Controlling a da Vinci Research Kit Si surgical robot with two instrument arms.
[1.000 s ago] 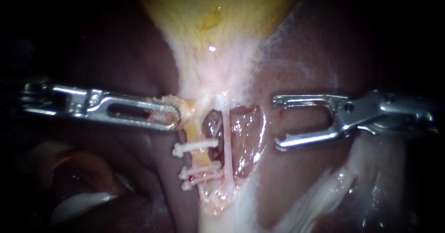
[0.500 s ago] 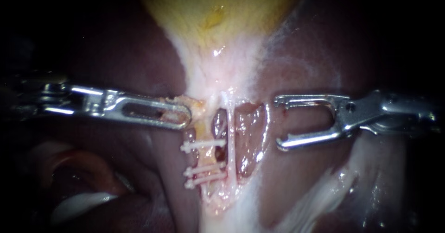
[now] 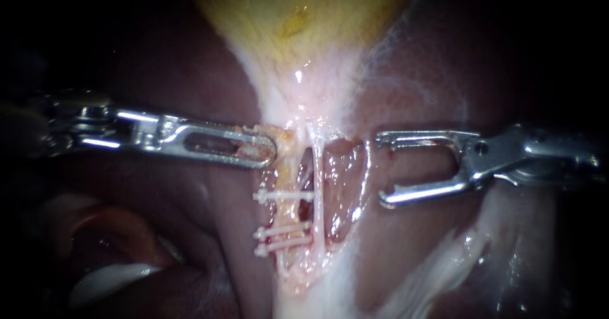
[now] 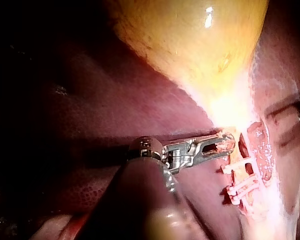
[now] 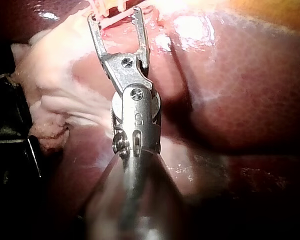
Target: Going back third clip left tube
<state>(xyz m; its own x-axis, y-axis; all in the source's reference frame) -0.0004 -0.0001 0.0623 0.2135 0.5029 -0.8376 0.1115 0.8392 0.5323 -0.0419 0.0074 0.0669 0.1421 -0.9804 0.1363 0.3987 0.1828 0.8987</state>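
Note:
The yellow gallbladder (image 3: 298,21) narrows downward into two tubes between lobes of dark liver (image 3: 406,97). Three white clips (image 3: 282,195) cross the left tube (image 3: 288,214), one above and two close together below. Beside it on the right runs the thin pale right tube (image 3: 318,186). My left instrument (image 3: 269,151) is shut on yellowish tissue at the gallbladder's neck, just above the clips; it also shows in its wrist view (image 4: 227,144). My right instrument (image 3: 382,169) stands right of the tubes with its jaws wide open and empty, clear of them. Its wrist view (image 5: 115,15) shows the clips (image 5: 110,6) just ahead.
Pale white membrane (image 3: 431,268) spreads below and right of the tubes. A reddish fold with a white glistening edge (image 3: 108,274) lies at the lower left. Dark liver surrounds the opened window (image 3: 339,192) beside the tubes.
My left instrument has moved right with the held tissue, pushing the clipped left tube toward the right tube and narrowing the gap between them. My right instrument has stayed still and open.

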